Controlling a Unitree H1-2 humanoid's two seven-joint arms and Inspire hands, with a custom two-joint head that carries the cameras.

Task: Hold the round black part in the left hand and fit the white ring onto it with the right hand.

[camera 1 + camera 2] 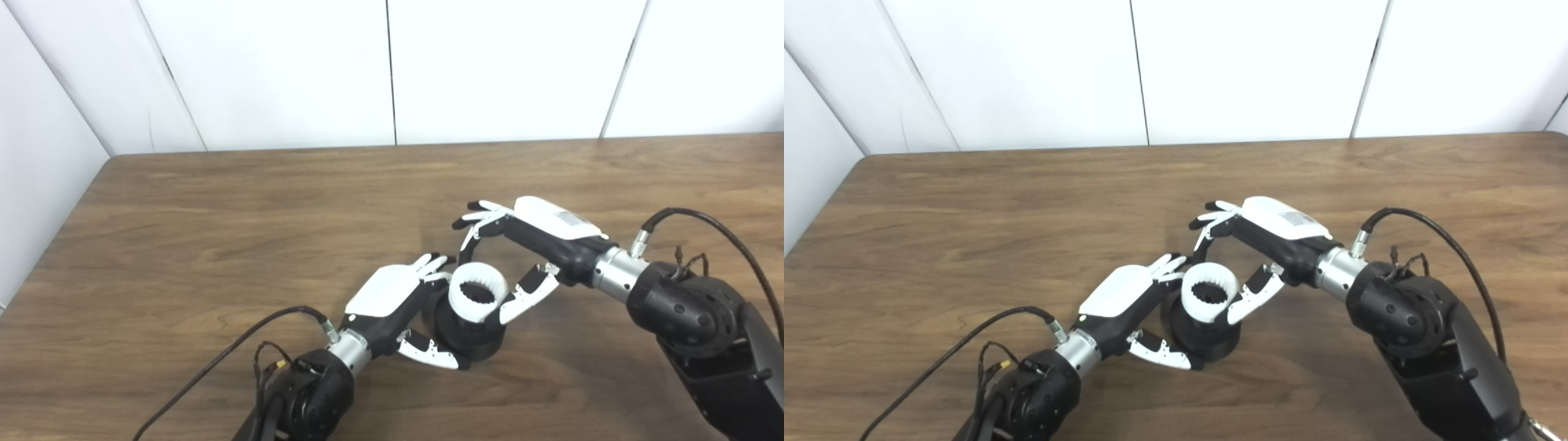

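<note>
The round black part [468, 340] stands on the table, just right of centre and near the front. My left hand [398, 303] is shut on it from the left, with the thumb under its front and the fingers behind it. The white ring [478, 293], toothed inside, sits on top of the black part, slightly tilted. My right hand [520, 257] arches over the ring from the right. Its thumb presses the ring's right side and one finger curls down to the far rim, so it holds the ring. The other fingers are spread above.
The wooden table [245, 233] is bounded by white wall panels at the back and on the left. Black cables run from both forearms: one [233, 355] at the front left and one [723, 233] at the right.
</note>
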